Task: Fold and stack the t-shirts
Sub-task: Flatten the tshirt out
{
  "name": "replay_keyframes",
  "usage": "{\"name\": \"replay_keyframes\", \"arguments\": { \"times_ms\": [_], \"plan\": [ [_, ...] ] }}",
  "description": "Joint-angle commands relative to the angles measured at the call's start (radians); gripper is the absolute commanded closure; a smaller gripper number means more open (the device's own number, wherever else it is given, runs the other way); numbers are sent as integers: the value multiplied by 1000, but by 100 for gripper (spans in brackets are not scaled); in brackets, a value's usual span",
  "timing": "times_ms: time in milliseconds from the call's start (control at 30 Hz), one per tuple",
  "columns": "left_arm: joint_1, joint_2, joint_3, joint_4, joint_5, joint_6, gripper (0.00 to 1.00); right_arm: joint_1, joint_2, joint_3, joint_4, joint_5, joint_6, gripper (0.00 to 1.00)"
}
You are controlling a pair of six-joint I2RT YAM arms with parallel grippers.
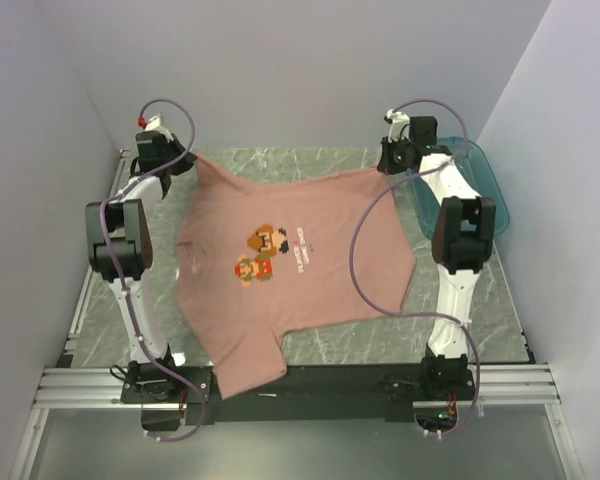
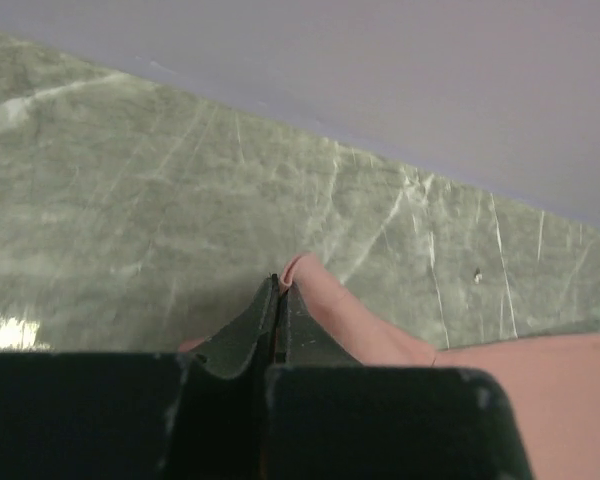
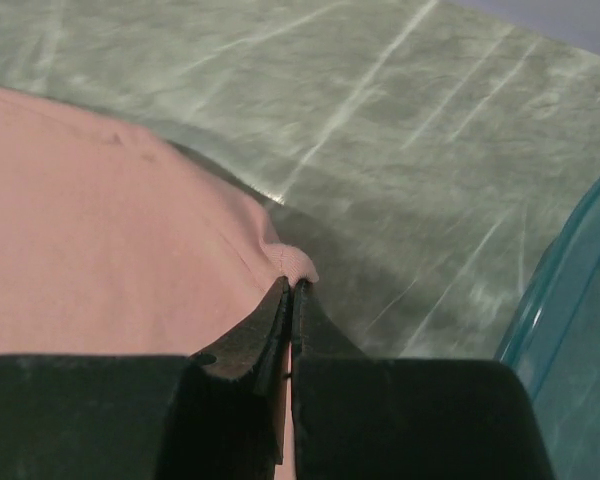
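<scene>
One salmon-pink t-shirt [image 1: 290, 270] with a pixel-character chest print is stretched across the middle of the table, its near part draping over the front edge. My left gripper [image 1: 185, 157] is shut on the shirt's far left corner; in the left wrist view the pink fabric [image 2: 380, 335] is pinched at the left gripper [image 2: 281, 282]. My right gripper [image 1: 392, 160] is shut on the far right corner. The right wrist view shows the hem fabric [image 3: 130, 240] bunched at the right gripper [image 3: 291, 285]. The far edge hangs taut between both grippers.
A teal plastic tub [image 1: 485, 185] stands at the far right, its rim [image 3: 570, 300] close to my right gripper. The right arm's purple cable [image 1: 358, 260] loops over the shirt. Grey walls close in the far and side edges of the marbled table [image 1: 280, 160].
</scene>
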Motion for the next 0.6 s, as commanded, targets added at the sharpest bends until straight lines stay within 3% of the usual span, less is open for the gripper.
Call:
{"name": "replay_keyframes", "arguments": {
  "times_ms": [0, 267, 567],
  "plan": [
    [7, 49, 198, 0, -7, -24, 100, 9, 62, 187, -26, 97, 36, 100],
    [23, 161, 345, -44, 14, -30, 100, 12, 143, 314, -29, 145, 51, 100],
    [41, 15, 196, 51, 56, -16, 100, 13, 51, 207, 23, 76, 54, 100]
  ]
}}
